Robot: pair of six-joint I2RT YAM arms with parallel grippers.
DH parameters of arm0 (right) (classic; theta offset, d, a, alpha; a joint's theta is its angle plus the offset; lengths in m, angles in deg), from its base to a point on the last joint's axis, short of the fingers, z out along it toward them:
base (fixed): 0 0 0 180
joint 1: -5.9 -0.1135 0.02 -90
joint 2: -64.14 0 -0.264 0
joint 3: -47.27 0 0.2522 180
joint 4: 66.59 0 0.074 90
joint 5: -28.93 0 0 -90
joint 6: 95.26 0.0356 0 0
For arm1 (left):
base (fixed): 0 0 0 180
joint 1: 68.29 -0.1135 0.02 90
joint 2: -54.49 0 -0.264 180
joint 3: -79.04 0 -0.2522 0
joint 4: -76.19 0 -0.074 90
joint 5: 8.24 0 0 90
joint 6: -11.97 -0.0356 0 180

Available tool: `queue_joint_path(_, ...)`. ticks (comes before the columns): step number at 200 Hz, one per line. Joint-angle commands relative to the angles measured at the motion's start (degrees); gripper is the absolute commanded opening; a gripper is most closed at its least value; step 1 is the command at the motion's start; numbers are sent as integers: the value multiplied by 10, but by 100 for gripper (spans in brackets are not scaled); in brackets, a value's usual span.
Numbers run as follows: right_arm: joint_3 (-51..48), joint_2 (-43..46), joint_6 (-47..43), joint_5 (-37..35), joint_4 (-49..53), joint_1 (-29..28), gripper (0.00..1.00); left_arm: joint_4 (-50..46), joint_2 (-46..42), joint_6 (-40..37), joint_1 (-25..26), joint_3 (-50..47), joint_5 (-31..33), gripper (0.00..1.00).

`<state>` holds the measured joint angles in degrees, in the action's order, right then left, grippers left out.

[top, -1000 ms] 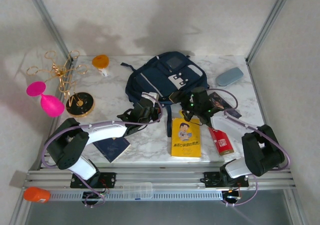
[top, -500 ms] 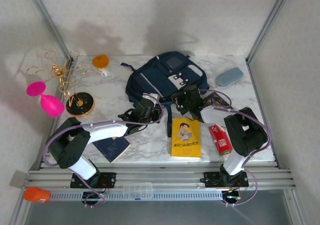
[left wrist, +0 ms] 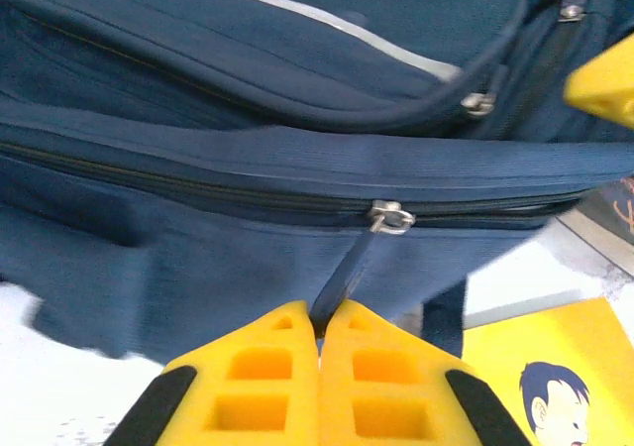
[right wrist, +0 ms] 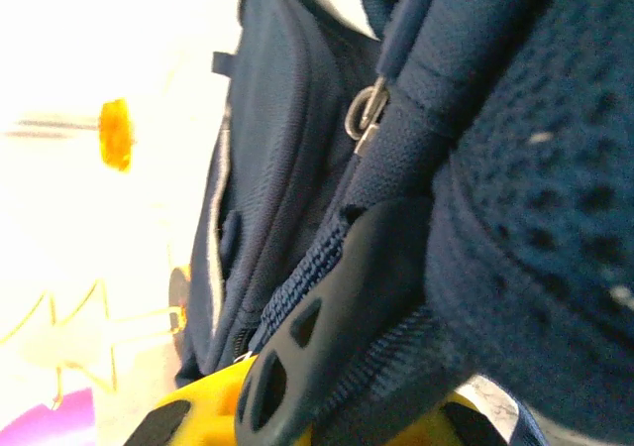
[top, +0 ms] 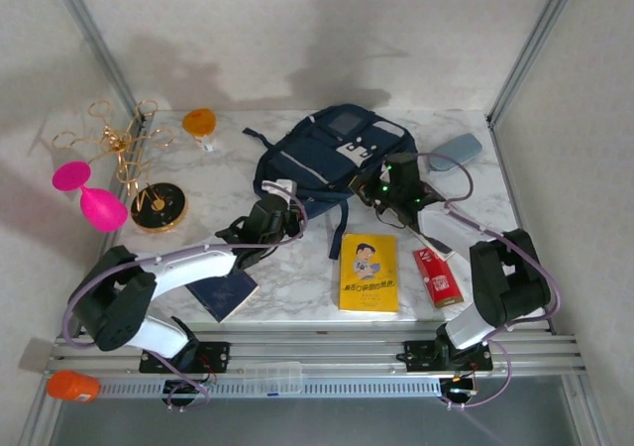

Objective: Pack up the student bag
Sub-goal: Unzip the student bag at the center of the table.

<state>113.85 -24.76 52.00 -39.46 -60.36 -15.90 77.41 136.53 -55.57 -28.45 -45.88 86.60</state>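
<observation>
Top external view took in, at the far left, a bright pink two-lobed object [top: 89, 196], a gold wire stand [top: 119, 144] and a round black-and-gold disc [top: 158, 206]. A small orange-capped container [top: 199, 123] sat farther back on the white marble-patterned bench [top: 297, 268], and a dark blue booklet [top: 223, 292] lay near the front edge.

The left pincer [top: 280, 208] reached the near-left side of the large navy blue fabric backpack [top: 327, 154], which lay at the middle back of the bench. In the left wrist view its yellow fingers [left wrist: 267, 367] were pressed together on a dark zip pull [left wrist: 342, 278] hanging from a metal slider on the closed zip.

A yellow paperback with a cartoon face [top: 369, 273] lay in front of the backpack, and a red rectangular packet [top: 437, 276] lay just beside it.

The right pincer [top: 386, 183] sat at the backpack's right side. In the right wrist view it was clamped narrow on a dark rubbery strap tab [right wrist: 327, 317] (part of the backpack's webbing). A grey-blue oblong case [top: 454, 152] lay at the back right.
</observation>
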Motion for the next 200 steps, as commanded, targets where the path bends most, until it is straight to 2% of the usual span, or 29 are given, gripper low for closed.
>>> queue_joint_path(1, 51, 29, -138, 98, 44, 49, 0, -33, -28, -14, -30, -29, 50, 0)
queue_joint_path(28, 139, -37, -231, 122, 107, 65, 0, -42, -50, -32, -31, -34, -17, 0)
queue_joint_path(50, 207, -98, -284, 178, 126, 65, 0, -34, -74, -23, -27, -47, -65, 0)
queue_joint_path(64, 260, -131, -325, 165, 186, 65, 0, -37, -83, -17, -14, -51, -65, 0)
queue_joint_path(80, 290, -146, -343, 101, 229, 69, 0, -39, -83, -7, -2, -48, -64, 0)
queue_joint_path(100, 289, -152, -308, 80, 226, 78, 20, -27, -69, 7, 17, -38, -58, 0)
queue_joint_path(105, 290, -152, -299, 64, 232, 78, 30, -22, -63, 11, 21, -35, -55, 0)
queue_joint_path(125, 265, -134, -264, 16, 235, 76, 61, -11, -30, 29, 29, -14, -51, 0)
queue_joint_path(147, 180, -71, -165, -66, 248, 76, 84, -10, -7, 27, 44, 5, -34, 0)
queue_joint_path(160, 85, -6, -102, -61, 181, 75, 98, -5, 1, 29, 45, 6, -36, 0)
queue_joint_path(170, 29, 30, -59, -56, 139, 69, 99, -2, 5, 29, 45, 6, -39, 0)
queue_joint_path(183, -2, 51, -25, -47, 137, 58, 99, -2, 10, 27, 46, 9, -44, 0)
queue_joint_path(200, -55, 81, 43, -51, 90, 6, 99, -1, 10, 25, 47, 7, -48, 0)
